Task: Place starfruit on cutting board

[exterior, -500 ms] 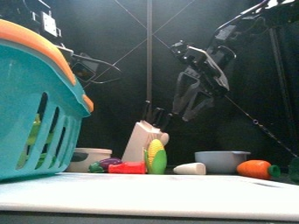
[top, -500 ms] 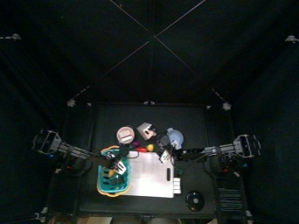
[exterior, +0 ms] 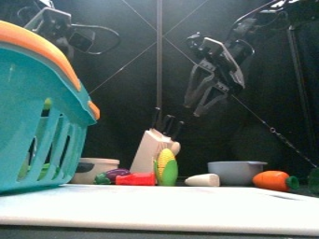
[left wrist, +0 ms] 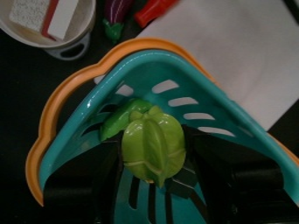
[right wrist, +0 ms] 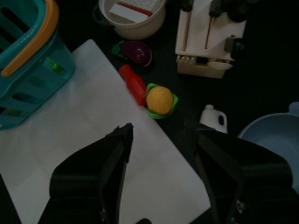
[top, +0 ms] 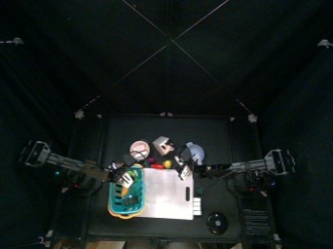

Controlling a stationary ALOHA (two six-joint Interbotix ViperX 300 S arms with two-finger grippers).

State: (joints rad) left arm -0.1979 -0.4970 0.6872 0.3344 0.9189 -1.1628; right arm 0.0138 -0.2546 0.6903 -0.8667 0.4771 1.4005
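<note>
The starfruit (left wrist: 152,147), green-yellow and ribbed, sits between the jaws of my left gripper (left wrist: 163,179), which is shut on it and holds it over the teal-green basket (left wrist: 205,105) with the orange rim. In the top view the left gripper (top: 127,177) hangs above the basket (top: 123,204), beside the white cutting board (top: 169,199). My right gripper (right wrist: 176,162) is open and empty above the cutting board (right wrist: 82,149). It hangs high in the front view (exterior: 206,79).
Behind the board stand a knife block (right wrist: 205,39), a white bowl (right wrist: 131,13), an eggplant (right wrist: 138,54), a red bottle (right wrist: 132,83), a corn cob (right wrist: 162,101), a small white bottle (right wrist: 212,118) and a grey bowl (right wrist: 274,136).
My left arm has risen out of the basket with the starfruit. The right gripper has lifted slightly.
</note>
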